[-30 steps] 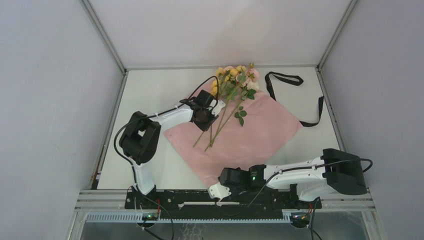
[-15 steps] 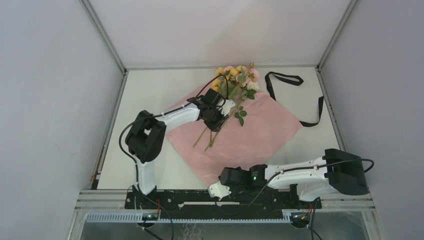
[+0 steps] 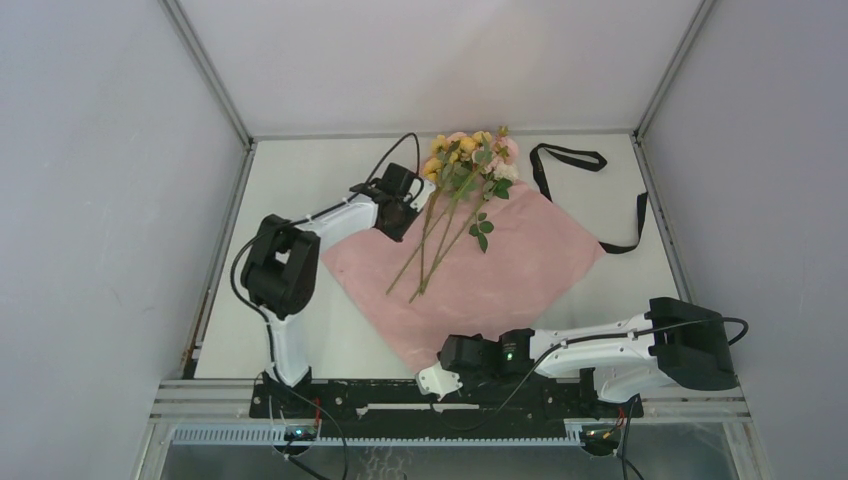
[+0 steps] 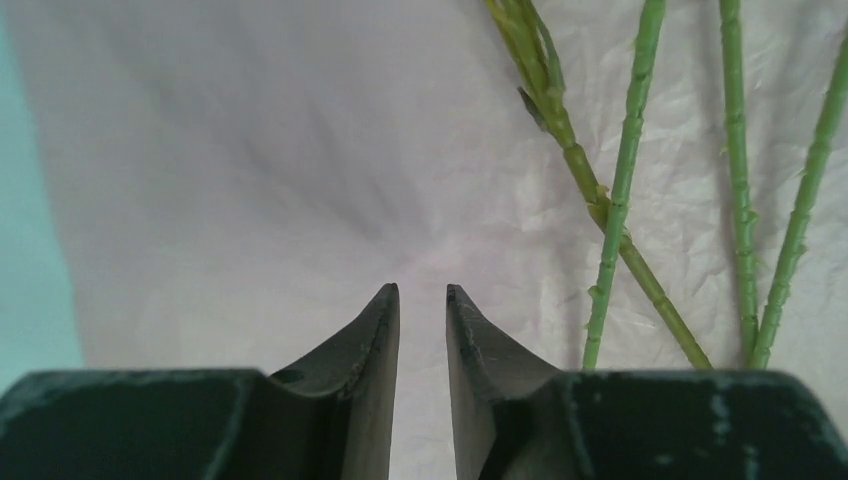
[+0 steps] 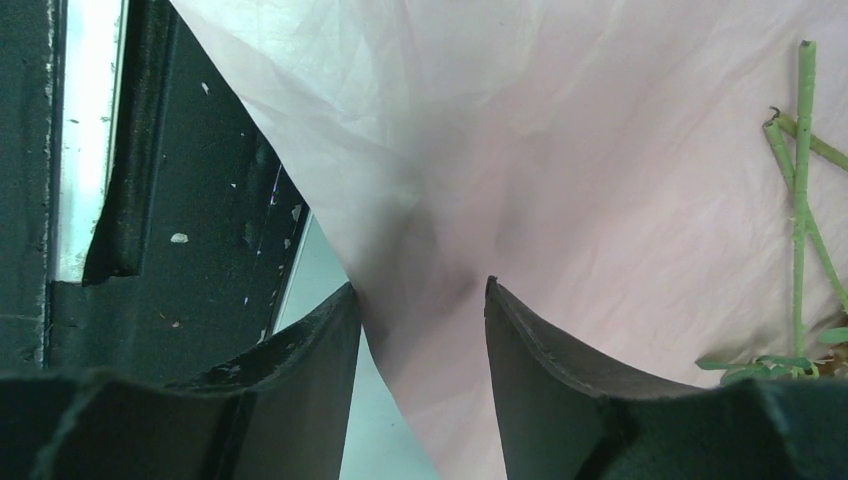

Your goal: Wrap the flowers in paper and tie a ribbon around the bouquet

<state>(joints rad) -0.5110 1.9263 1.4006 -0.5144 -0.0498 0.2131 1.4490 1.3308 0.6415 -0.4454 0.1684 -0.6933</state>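
1. Left gripper: jaws only a narrow slit apart, nothing between them, low over the left corner of the paper, just left of the stems.
2. Right gripper: jaws about halfway apart, paper's near corner in the gap, not clamped.
3. Flowers lie on the paper, pink face up, blooms at the far corner.
4. Ribbon lies loose on the table, by the paper's right side.

l fingers now left of stems
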